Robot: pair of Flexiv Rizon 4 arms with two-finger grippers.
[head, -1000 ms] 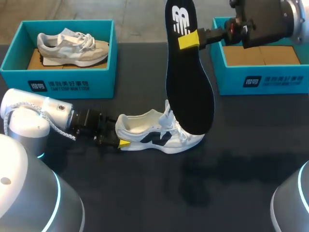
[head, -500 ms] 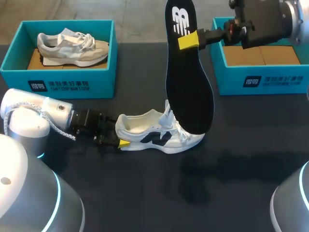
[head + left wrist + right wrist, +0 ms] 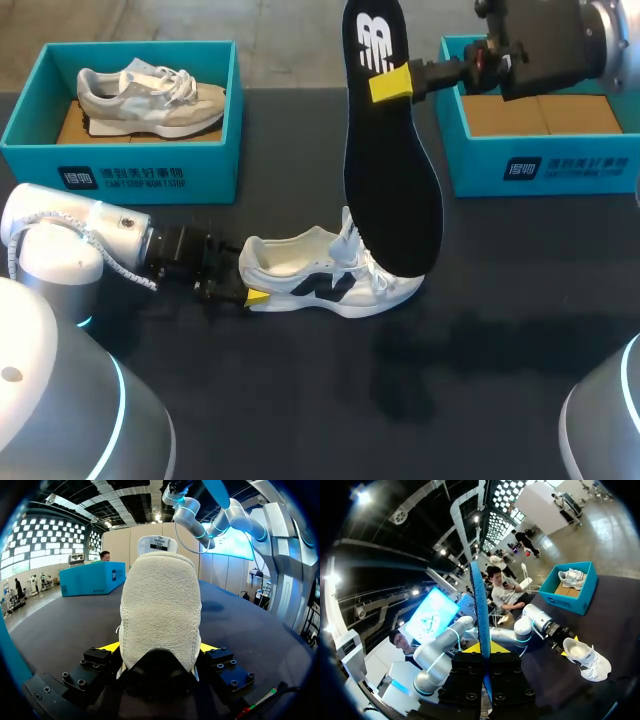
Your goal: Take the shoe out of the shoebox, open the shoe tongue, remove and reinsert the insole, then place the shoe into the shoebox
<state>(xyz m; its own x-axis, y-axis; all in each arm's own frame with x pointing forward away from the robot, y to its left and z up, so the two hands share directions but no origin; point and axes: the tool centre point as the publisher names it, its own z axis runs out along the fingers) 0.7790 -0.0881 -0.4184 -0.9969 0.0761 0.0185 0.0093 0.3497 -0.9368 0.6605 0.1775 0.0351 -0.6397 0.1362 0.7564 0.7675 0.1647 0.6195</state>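
Note:
A white sneaker (image 3: 330,275) with dark side marks lies on the black table, toe pointing right. My left gripper (image 3: 250,290) holds its heel low on the table. In the left wrist view the fuzzy heel (image 3: 160,610) fills the gap, with both yellow tips against its sides. My right gripper (image 3: 390,83) is shut on the black insole (image 3: 390,180) near its heel end and holds it upright in the air, toe end hanging well above the sneaker. The right wrist view shows the insole (image 3: 480,605) edge-on between the fingers, and the sneaker (image 3: 587,660) far below.
A teal shoebox (image 3: 120,165) at the back left holds a second grey-white sneaker (image 3: 150,100). Another teal shoebox (image 3: 540,165) at the back right shows only its cardboard floor, and my right arm hangs over it. Dark bare table lies in front of the sneaker.

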